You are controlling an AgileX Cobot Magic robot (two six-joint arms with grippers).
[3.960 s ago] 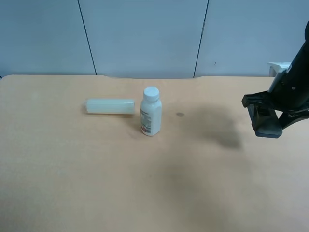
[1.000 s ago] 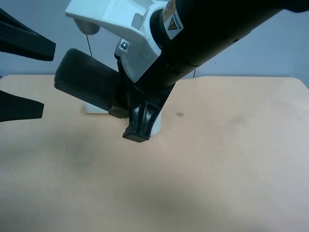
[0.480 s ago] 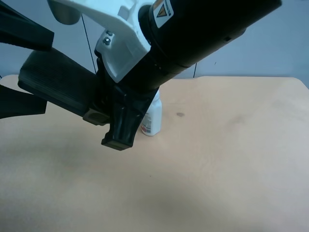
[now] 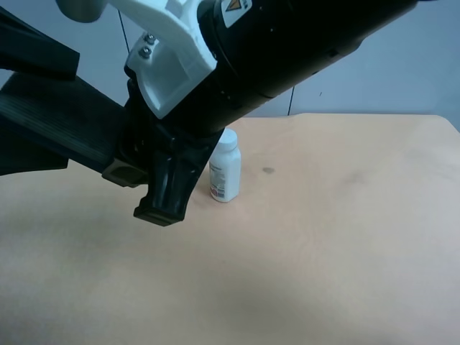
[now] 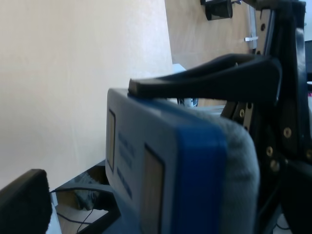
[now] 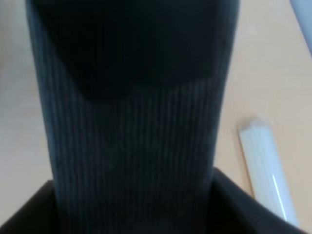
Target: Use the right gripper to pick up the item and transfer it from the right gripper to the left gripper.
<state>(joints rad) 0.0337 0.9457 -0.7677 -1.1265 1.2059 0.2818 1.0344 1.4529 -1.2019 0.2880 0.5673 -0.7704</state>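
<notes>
The right gripper (image 4: 147,169), black with a white bracket (image 4: 169,54) at the wrist, is shut on the item (image 4: 61,118), a dark ribbed block, and holds it high above the table, close to the camera. The item fills the right wrist view (image 6: 131,122). In the left wrist view its other face (image 5: 165,165) is blue and pale with a grey felt edge. The left gripper (image 4: 50,108) is open at the exterior high view's left. One finger (image 4: 36,47) is above the item and one (image 4: 25,154) is below it. I cannot tell whether they touch it.
A white capped bottle (image 4: 225,169) stands on the tan table (image 4: 345,237) behind the right arm. A pale cream cylinder (image 6: 265,165) lies on the table; the arm hides it in the exterior high view.
The right arm has carried the item further toward the exterior high view's left, deeper between the left gripper's open fingers. The bottle has not moved.
</notes>
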